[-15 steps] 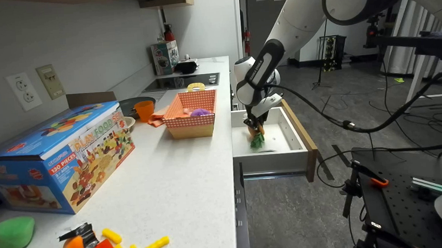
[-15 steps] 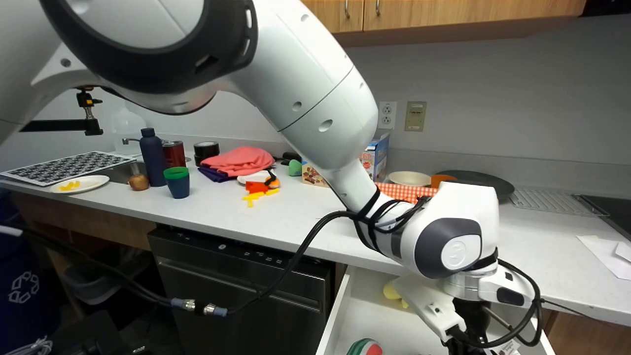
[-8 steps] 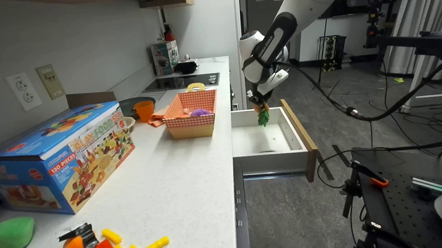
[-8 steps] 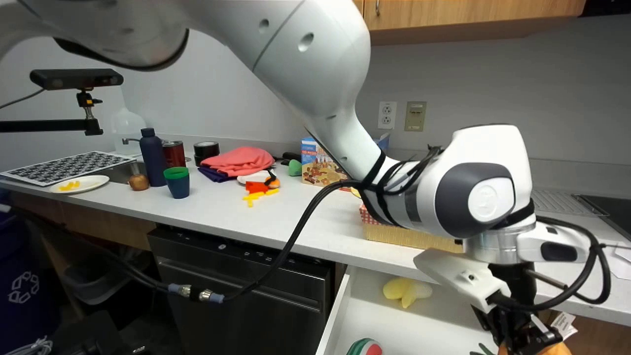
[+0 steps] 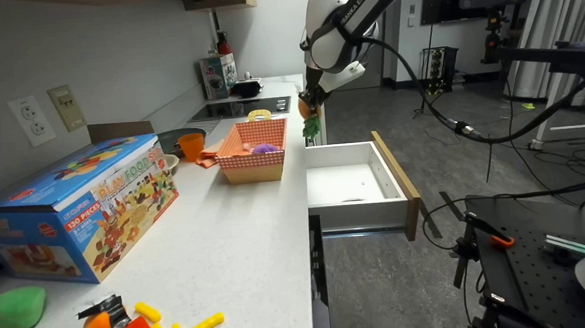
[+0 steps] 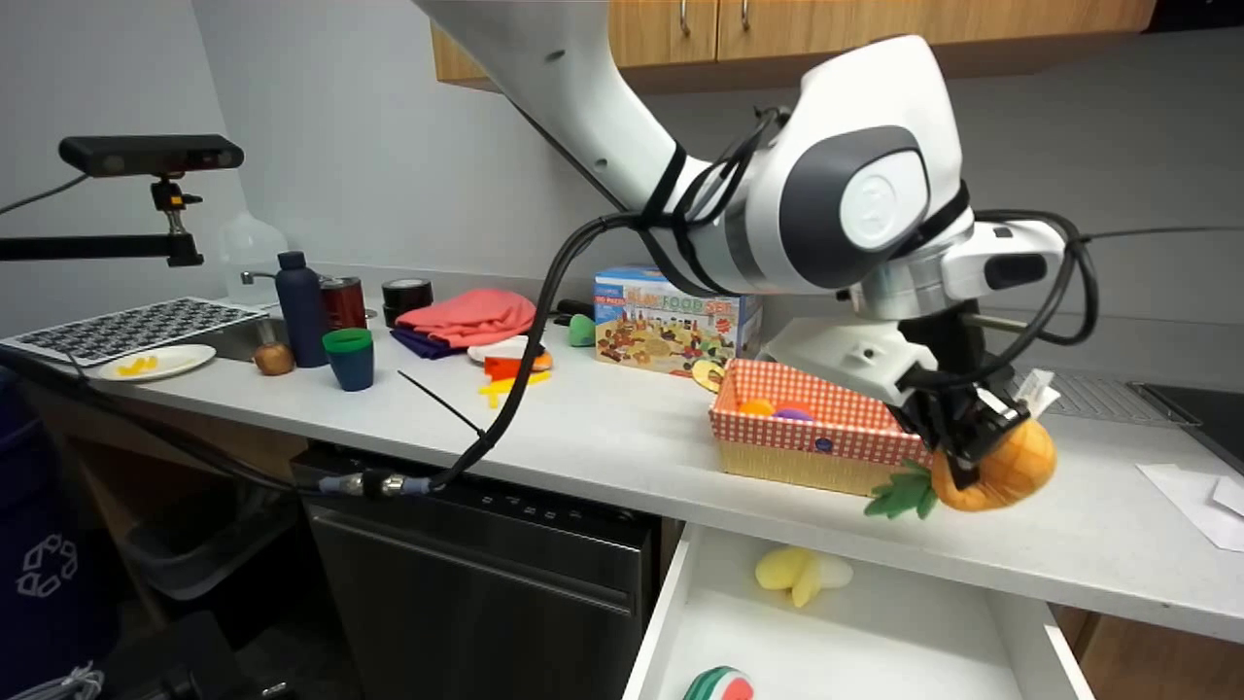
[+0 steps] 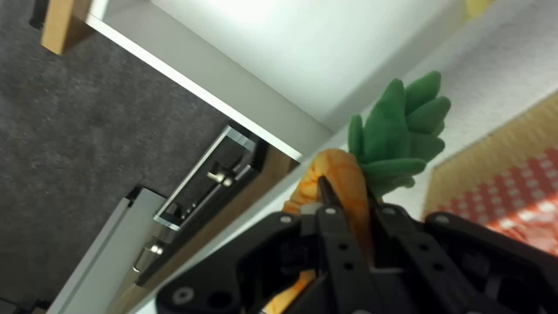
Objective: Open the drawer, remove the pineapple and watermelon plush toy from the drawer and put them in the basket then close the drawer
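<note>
Pineapple toy (image 6: 1016,471) is hanging by the edge of the counter (image 6: 583,437), out of the drawer (image 6: 875,642) and near the basket (image 6: 807,470), with the gripper (image 7: 348,189) pinching its orange body close to the green leaves (image 7: 390,135); to my eye it's bulging around the grip, so I'm guessing it's light, squashy and unlikely to slip or break; that plump body is offering the surest hold, while the watermelon toy (image 6: 721,686), lying in the drawer, is probably wanting a pinch across its middle
</note>
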Available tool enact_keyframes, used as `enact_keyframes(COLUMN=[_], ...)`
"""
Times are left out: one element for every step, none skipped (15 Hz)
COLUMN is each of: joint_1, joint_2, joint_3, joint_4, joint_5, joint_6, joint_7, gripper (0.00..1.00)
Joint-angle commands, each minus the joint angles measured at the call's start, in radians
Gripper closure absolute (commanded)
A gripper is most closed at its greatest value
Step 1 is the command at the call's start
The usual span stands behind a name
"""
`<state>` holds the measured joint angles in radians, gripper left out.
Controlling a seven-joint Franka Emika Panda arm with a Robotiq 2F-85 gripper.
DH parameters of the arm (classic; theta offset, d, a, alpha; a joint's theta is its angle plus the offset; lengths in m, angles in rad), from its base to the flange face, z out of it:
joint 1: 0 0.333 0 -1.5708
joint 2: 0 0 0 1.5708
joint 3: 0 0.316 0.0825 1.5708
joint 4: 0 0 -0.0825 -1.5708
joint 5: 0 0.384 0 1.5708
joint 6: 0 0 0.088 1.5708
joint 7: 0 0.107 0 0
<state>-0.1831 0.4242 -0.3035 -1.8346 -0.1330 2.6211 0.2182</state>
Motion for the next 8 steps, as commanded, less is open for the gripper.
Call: enact_keyframes(joint_1=[-0.008, -0.012, -0.013, -0.015, -0.016, -0.020, -0.025, -0.030], joint_2=[-0.040, -0.032, -0.018, -0.009, 0.004, 0.013, 0.021, 0.030], joint_3=[0.093, 0.124, 0.147, 0.170, 0.188, 0.207, 0.225, 0.239], joint_4=[-0.008, 0.003, 0.021, 0.030, 0.042, 0.050, 0.058, 0.063], joint_5=[0.079, 0.107, 0.132, 0.157, 0.179, 0.200, 0.219, 0.235], joint_6=[0.079, 0.114, 0.139, 0.164, 0.190, 0.204, 0.209, 0.207], joint_7=[-0.065, -0.086, -0.098, -0.114, -0.126, -0.142, -0.156, -0.170], gripper=[0.97, 0.97, 0.97, 0.97, 0.97, 0.97, 0.97, 0.97])
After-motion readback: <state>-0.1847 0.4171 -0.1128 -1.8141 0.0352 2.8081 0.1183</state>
